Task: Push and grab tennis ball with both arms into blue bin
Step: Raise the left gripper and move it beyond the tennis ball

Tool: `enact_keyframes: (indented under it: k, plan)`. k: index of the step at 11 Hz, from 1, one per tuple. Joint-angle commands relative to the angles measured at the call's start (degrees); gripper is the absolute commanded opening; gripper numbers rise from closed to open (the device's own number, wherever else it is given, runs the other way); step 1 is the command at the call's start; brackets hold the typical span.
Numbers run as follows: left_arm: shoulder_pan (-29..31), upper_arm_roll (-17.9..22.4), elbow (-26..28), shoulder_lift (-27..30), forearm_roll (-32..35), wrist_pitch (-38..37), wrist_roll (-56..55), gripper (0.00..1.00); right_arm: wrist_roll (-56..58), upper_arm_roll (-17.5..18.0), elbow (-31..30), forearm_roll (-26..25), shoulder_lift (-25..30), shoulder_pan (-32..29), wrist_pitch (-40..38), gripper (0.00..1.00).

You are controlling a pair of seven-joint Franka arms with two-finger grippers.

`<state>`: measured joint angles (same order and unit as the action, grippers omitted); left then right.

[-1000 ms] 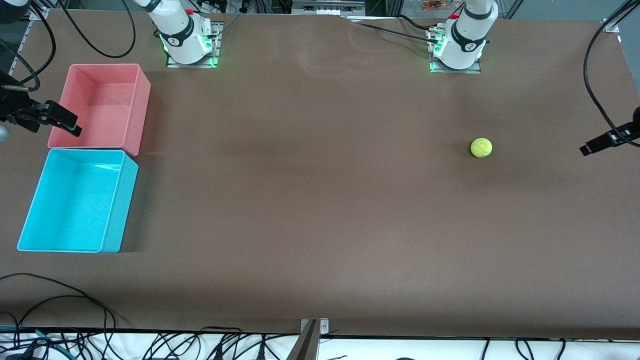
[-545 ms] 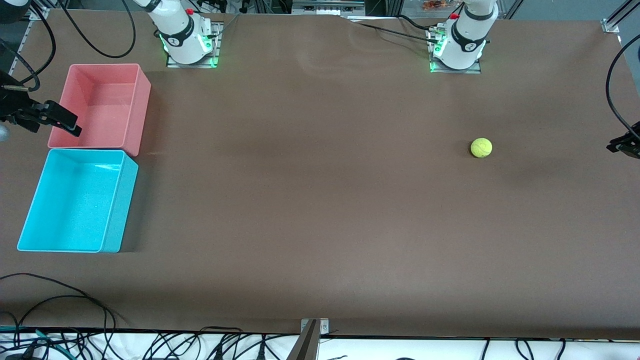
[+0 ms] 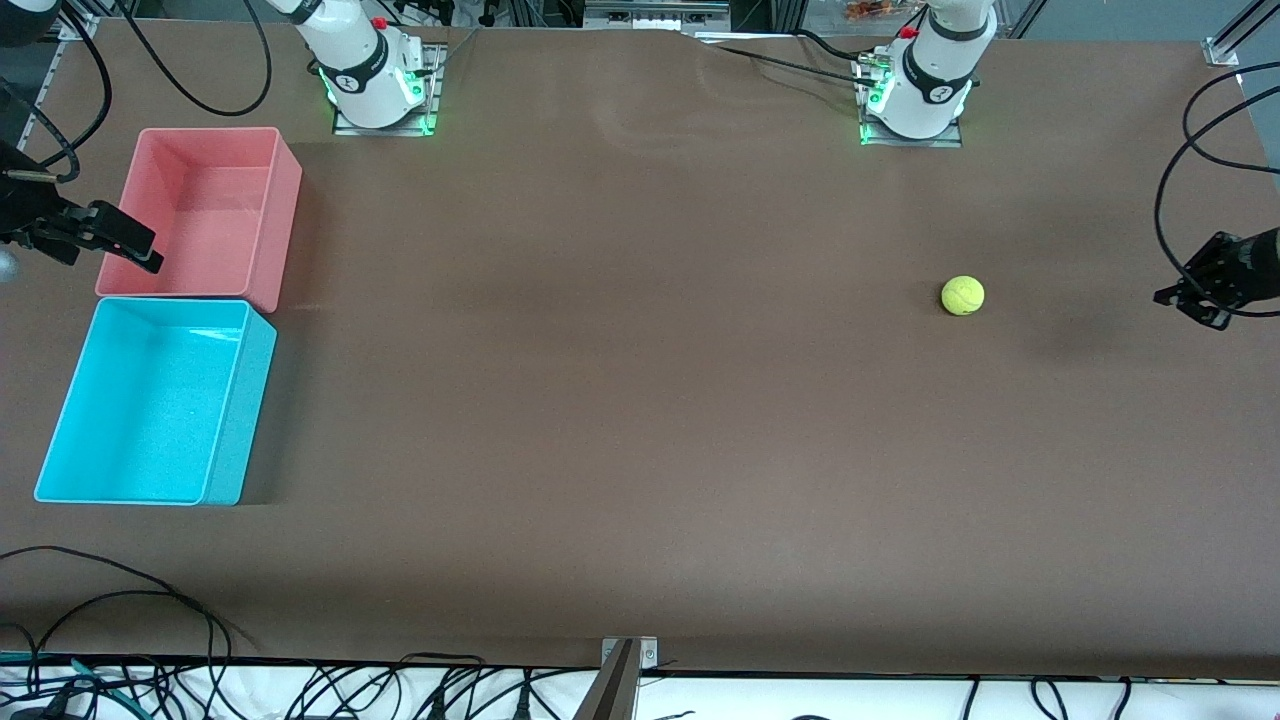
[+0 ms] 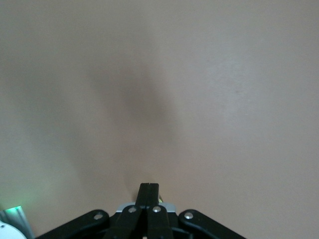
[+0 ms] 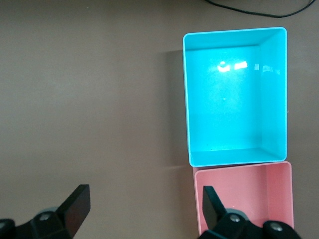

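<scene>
The yellow-green tennis ball (image 3: 962, 295) rests on the brown table toward the left arm's end. My left gripper (image 3: 1185, 299) hangs over the table's end there, well apart from the ball. It is shut with nothing between its fingers (image 4: 148, 191), and its wrist view shows bare table and part of an arm base. The blue bin (image 3: 150, 400) sits at the right arm's end, nearer the front camera than the pink bin (image 3: 205, 205). My right gripper (image 3: 135, 248) waits open over the pink bin's outer edge. The right wrist view shows the right gripper (image 5: 143, 199) wide open above the table, the blue bin (image 5: 234, 99) standing empty.
The pink bin (image 5: 244, 199) touches the blue bin's end wall and is also empty. Both arm bases (image 3: 375, 85) stand along the table's back edge. Black cables (image 3: 1200, 150) loop at the left arm's end and along the front edge.
The left gripper has gone from open to shut. It swung out toward the table's end and came back in. The ball, bins and right gripper have not moved.
</scene>
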<state>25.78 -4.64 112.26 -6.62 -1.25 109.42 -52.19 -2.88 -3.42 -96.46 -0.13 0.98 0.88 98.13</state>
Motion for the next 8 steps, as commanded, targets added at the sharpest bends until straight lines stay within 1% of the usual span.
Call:
enact_keyframes:
  k: [1, 2, 3, 4, 5, 6, 8]
  plan:
    - [2.6, -0.9, 19.1, 8.7, -0.4, 14.5, -2.2, 0.0, 0.8, 0.1, 1.7, -0.3, -0.6, -0.3, -1.2, 1.0]
    - [2.6, -1.0, 22.3, 9.2, -0.4, 18.3, -4.2, 0.0, 0.8, 0.1, 1.7, -0.3, -0.6, -0.3, -1.3, 1.0]
    - [2.6, -1.2, 24.0, 8.8, -0.5, 19.6, -6.8, 0.0, 0.8, 0.1, 1.7, -0.3, -0.6, -0.3, -1.2, 1.0]
    - [2.6, -1.2, 27.2, 8.8, -0.8, 22.7, -8.8, 0.0, 0.8, 0.1, 1.7, -0.3, -0.6, -0.3, -1.2, 1.0]
    - [2.5, -1.3, 31.5, 8.6, -0.8, 28.3, -10.4, 0.0, 0.8, 0.1, 1.7, -0.3, -0.6, -0.3, -1.3, 1.0]
    - [2.6, -1.3, 33.5, 7.5, -0.8, 32.0, -10.5, 0.0, 0.9, 0.1, 1.7, -0.4, -0.6, -0.3, -1.3, 1.0]
    - [3.0, -1.3, 33.7, 4.4, -0.9, 35.5, -10.7, 0.0, 0.9, 0.1, 1.7, -0.3, -0.6, -0.3, -1.3, 1.0]
